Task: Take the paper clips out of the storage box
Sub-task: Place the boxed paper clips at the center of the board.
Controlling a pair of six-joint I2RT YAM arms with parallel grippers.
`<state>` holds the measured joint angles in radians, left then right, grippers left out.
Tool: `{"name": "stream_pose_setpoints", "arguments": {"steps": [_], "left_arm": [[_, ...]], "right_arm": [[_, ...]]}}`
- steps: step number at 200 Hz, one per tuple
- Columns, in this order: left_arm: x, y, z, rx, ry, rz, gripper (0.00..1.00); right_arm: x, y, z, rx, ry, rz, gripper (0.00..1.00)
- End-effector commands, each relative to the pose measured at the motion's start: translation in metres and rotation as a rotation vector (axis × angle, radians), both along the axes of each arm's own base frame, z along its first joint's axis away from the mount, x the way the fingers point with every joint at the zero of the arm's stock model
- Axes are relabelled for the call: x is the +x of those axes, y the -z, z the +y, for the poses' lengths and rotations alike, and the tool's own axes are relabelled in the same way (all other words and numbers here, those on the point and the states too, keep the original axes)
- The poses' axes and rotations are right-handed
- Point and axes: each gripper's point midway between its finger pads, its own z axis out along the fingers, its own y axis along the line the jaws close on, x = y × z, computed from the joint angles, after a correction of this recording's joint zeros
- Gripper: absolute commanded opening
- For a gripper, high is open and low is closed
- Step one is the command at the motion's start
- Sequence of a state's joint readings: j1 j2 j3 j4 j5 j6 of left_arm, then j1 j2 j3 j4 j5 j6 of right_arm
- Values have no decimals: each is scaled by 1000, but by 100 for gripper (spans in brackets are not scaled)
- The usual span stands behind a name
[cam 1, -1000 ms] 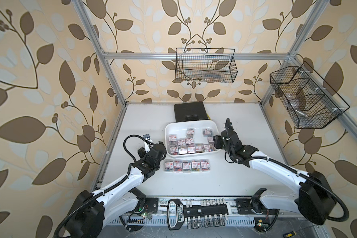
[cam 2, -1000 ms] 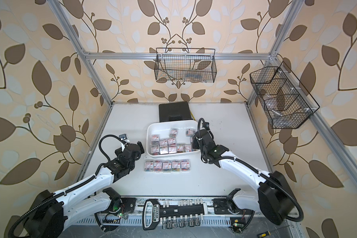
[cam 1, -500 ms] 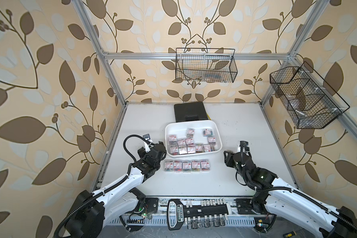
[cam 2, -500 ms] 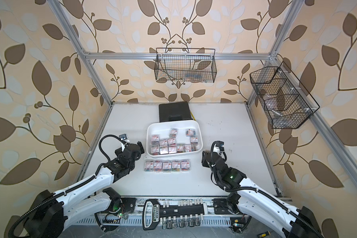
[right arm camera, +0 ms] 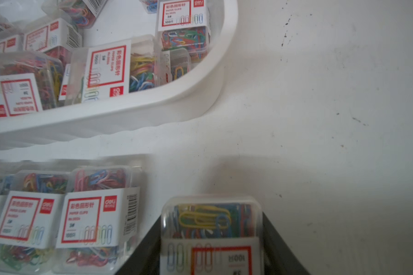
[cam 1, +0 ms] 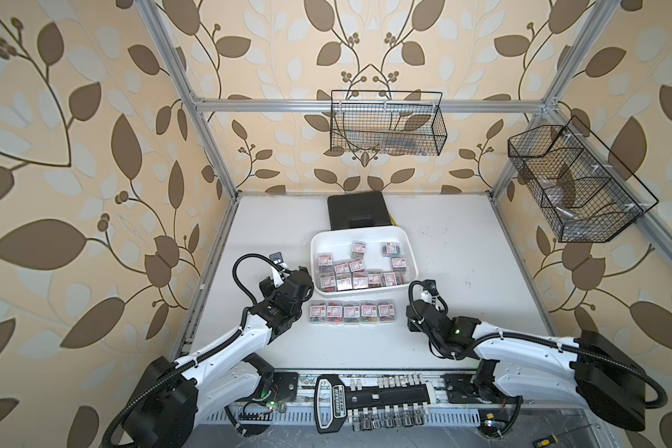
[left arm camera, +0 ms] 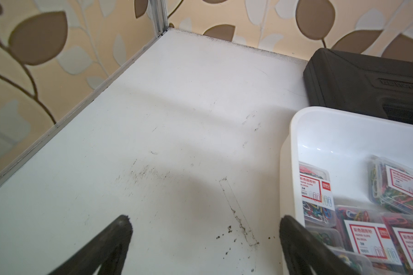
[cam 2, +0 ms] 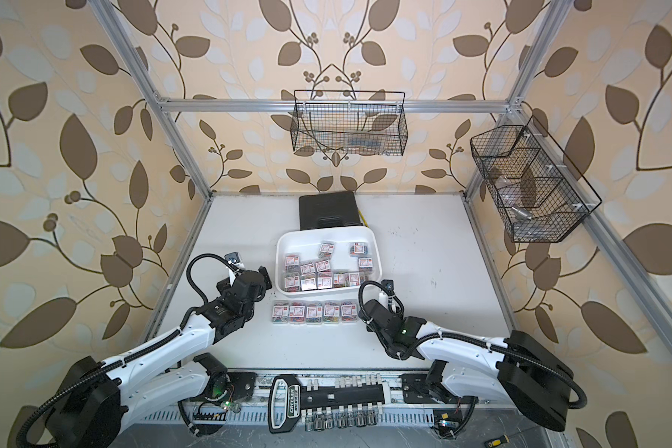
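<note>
the right gripper (right arm camera: pixel 210 238) clamps one clip box (right arm camera: pixel 210 214) at the end of a row of five boxes (cam 1: pixel 352 312) on the table (cam 1: pixel 462 271), just outside the tray (cam 1: pixel 359 235). about a dozen more boxes (cam 1: pixel 355 271) lie in the tray. the left gripper (left arm camera: pixel 205 221) gapes empty beside the tray.

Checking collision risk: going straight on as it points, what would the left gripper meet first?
Likely only bare table; the open left gripper aims beside the storage box, one finger close to its wall, depth unclear.
</note>
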<state>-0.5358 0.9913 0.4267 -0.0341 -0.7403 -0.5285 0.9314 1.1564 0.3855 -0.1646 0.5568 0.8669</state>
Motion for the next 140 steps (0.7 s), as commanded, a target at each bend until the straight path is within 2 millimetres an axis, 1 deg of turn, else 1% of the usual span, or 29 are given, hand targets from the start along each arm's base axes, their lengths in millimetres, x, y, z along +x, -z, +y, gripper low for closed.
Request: {"name": "stream_pose_setpoints", "arguments": {"steps": [1,26,57,88,113,140], "left_arm": [[4,-11,2,-3,-23,-27,99],[4,-10,2,-1,-24,-26,99],[4,-10,2,-2,-24,-25,99],[4,-10,2,0,-25,-23,99],[5,-10,2,1,-27,-22,99],[5,-10,2,4,-27,-18,99]], "right_arm": [[12,-12,20,60,-4,-27,40],[13,-1,26,63,-19,4,40],[16,9,23,90,-3,29,40],[18,10,23,96,2,26,43],[18,12,24,103,4,28,49],[18,13,25,110,5,28,50]]}}
